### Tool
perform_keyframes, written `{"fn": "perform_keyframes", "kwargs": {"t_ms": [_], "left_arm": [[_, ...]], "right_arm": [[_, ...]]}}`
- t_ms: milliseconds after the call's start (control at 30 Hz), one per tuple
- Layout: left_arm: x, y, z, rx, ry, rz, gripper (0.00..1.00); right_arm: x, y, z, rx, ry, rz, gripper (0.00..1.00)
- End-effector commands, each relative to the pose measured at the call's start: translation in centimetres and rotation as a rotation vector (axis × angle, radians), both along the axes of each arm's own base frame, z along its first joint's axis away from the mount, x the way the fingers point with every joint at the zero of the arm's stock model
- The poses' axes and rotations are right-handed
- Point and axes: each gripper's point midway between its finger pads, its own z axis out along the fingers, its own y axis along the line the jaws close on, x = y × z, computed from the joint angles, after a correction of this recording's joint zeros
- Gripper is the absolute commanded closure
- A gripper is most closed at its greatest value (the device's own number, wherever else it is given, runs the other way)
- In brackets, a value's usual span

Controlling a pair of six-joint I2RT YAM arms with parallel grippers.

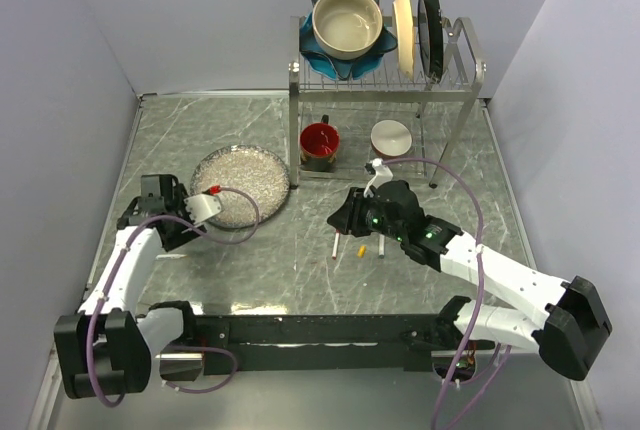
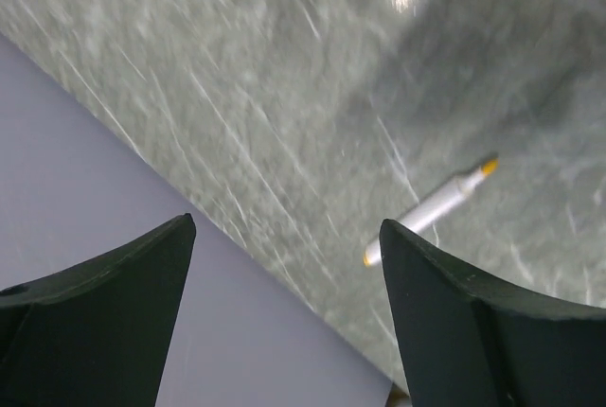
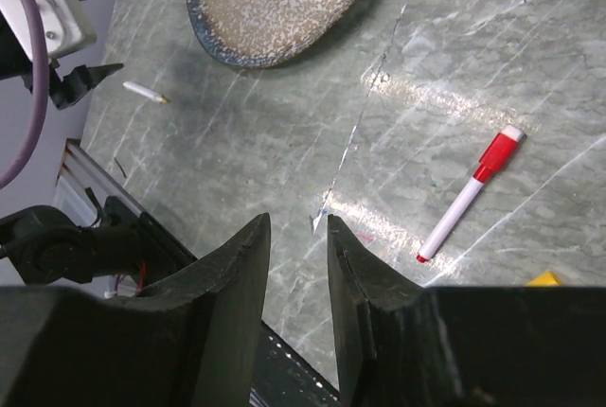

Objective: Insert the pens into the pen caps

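Observation:
A white pen with yellow ends (image 2: 431, 210) lies on the marble table just beyond my left gripper (image 2: 284, 232), which is wide open and empty. The same pen (image 3: 144, 92) shows small at the far left of the right wrist view, beside the left gripper (image 1: 178, 230). A red pen (image 3: 469, 197) with a red cap on one end lies near my right gripper (image 3: 298, 227), whose jaws stand a narrow gap apart with nothing between them. In the top view that pen (image 1: 335, 247) lies below the right gripper (image 1: 342, 220), with a yellow cap (image 1: 362, 248) beside it.
A speckled plate (image 1: 240, 185) sits between the arms. Behind stands a dish rack (image 1: 470, 85) with a bowl and upright plates; under it are a red mug (image 1: 319, 142) and a small bowl (image 1: 390, 136). The left wall (image 2: 95, 189) is close to the left gripper.

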Motion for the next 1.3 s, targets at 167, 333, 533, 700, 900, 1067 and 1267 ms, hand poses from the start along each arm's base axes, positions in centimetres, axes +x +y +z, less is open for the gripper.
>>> {"fn": "perform_keyframes", "kwargs": {"t_ms": [167,333,533,700,900,1067,1267], "left_arm": [[-3.0,1.7,-3.3,0.043,0.167,0.004,0.18],[-4.3,1.5,-4.7,0.013,0.221,0.02,0.19],[-4.9,1.4,-5.6,0.012,0.246,0.012,0.21],[-5.0,1.4,-6.1,0.01,0.254,0.007,0.24],[-4.7,0.8,-6.9,-0.026,0.253,-0.004,0.29],[-5.9,-0.7,-7.9,-0.11,0.281,-0.013,0.36],[-7.3,-1.2,-8.7,-0.128,0.296,-0.026,0.4]], "right_arm": [[0.8,-0.9,1.5,0.008,-0.067,-0.048,0.62],[1.2,-1.7,1.9,-0.008,-0.088,-0.081,0.62],[1.1,-1.7,2.1,-0.003,-0.096,-0.077,0.62],[0.9,-1.9,2.3,-0.003,-0.108,-0.077,0.62],[1.2,-2.4,2.8,-0.016,-0.128,-0.095,0.62],[1.1,-2.7,3.1,-0.021,-0.141,-0.096,0.62],[1.1,-2.9,3.6,-0.015,-0.16,-0.1,0.62]]}}
